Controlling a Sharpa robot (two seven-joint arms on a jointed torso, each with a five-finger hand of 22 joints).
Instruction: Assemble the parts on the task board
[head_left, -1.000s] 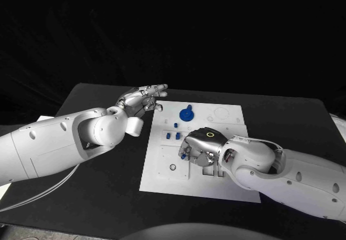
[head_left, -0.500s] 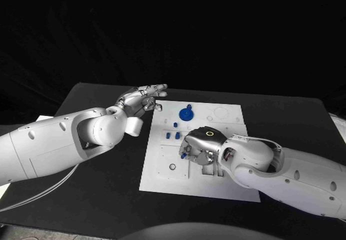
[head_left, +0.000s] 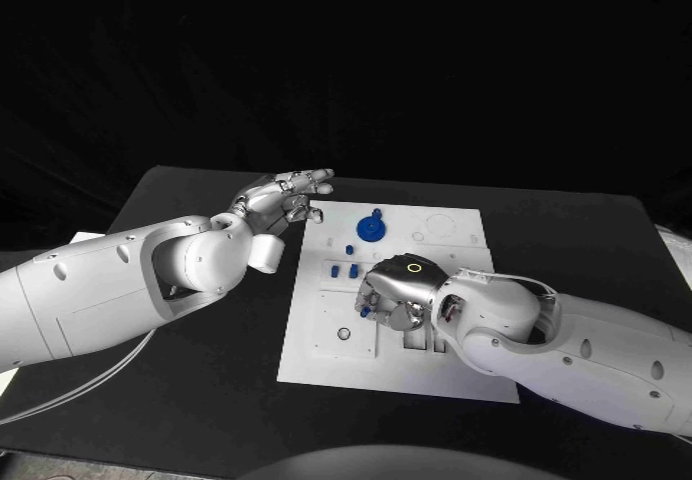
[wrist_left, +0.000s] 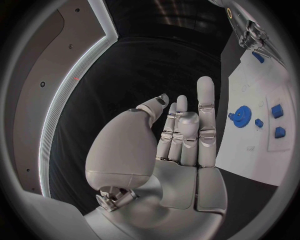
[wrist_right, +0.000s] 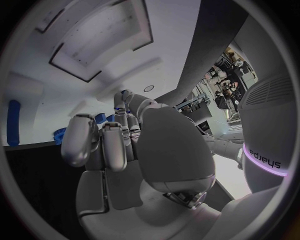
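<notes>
The white task board (head_left: 325, 352) lies mid-table. A blue gear (head_left: 372, 230) stands near its far edge, and three small blue parts (head_left: 342, 270) lie just nearer. My right hand (head_left: 398, 294) is bent down over the board's middle with curled fingers, pinching a small blue part (head_left: 365, 310) at its fingertips (wrist_right: 119, 111). My left hand (head_left: 289, 190) hovers above the board's far left corner, fingers stretched out and holding nothing. The left wrist view shows that hand (wrist_left: 181, 130), the gear (wrist_left: 240, 116) and the small parts (wrist_left: 277, 111).
A round socket (head_left: 346, 334) sits in the board's near left part, and slots lie beside my right hand. Black table (head_left: 216, 400) surrounds the board, with bare room on the near left. The right forearm (head_left: 577, 345) covers part of the board's right edge.
My right hand has hardly moved, the blue part still at its fingertips. The left hand has held still.
</notes>
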